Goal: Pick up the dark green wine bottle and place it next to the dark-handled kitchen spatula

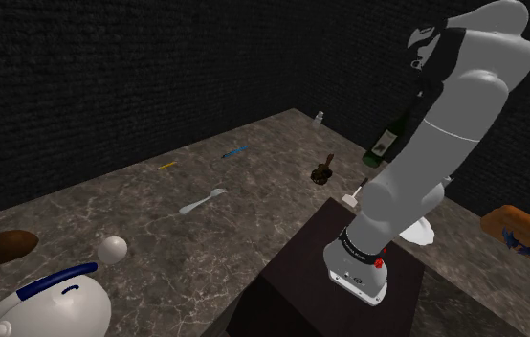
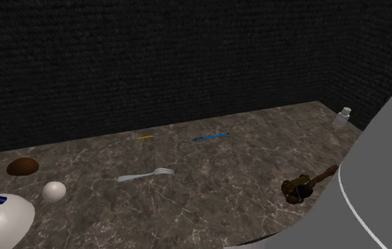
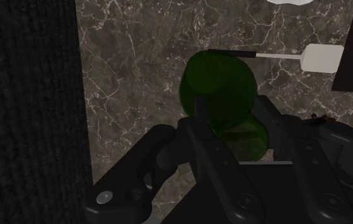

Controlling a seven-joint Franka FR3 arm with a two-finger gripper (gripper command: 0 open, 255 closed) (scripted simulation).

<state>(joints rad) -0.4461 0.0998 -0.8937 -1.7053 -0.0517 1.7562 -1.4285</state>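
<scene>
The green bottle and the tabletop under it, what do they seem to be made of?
The bottle looks like dark green glass: its body appears translucent and smooth. The tabletop looks like brown marble or similar stone, with pale veins running across it, though it could be an imitation.

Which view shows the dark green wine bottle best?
Wrist view: the dark green wine bottle sits close, seen from above, clasped by the gripper. The shoulder view catches its labelled side beside the white arm, partly hidden.
</scene>
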